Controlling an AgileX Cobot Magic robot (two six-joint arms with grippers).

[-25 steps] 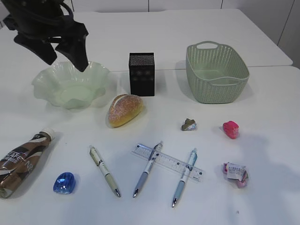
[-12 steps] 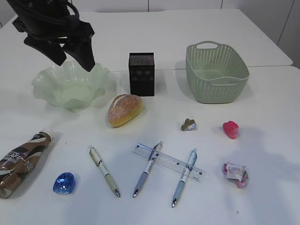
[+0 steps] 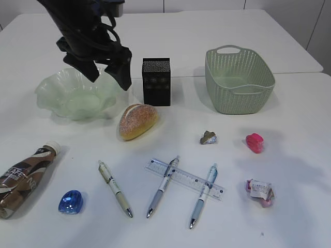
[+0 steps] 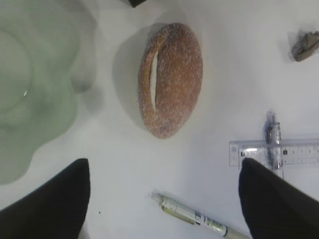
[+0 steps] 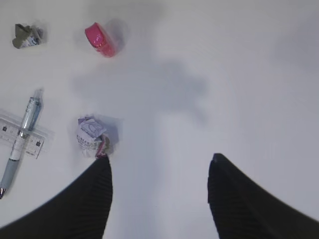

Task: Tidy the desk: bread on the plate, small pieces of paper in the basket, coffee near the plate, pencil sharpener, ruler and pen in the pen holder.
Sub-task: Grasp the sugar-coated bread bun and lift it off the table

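Observation:
The bread [image 3: 138, 121] lies on the table between the green wavy plate [image 3: 77, 95] and the black pen holder [image 3: 156, 81]. My left gripper [image 3: 109, 80] hangs open over the plate's right rim; in its wrist view the bread [image 4: 170, 79] lies ahead of the empty left gripper [image 4: 164, 164]. The ruler [image 3: 184, 179] lies across two pens [image 3: 163, 186]; a third pen [image 3: 116, 188] lies to their left. The coffee bottle [image 3: 26, 178] lies on its side beside a blue pencil sharpener [image 3: 70, 201]. My right gripper [image 5: 160, 158] stands open, with a crumpled paper [image 5: 92, 135] by its left finger.
The green basket [image 3: 239, 79] stands at the back right. A grey paper scrap [image 3: 208, 137] and a pink sharpener [image 3: 254, 142] lie in front of it. The right arm is out of the exterior view.
My left gripper has moved right and down, from above the plate's far left rim to its right rim near the bread, and its jaws have spread wider.

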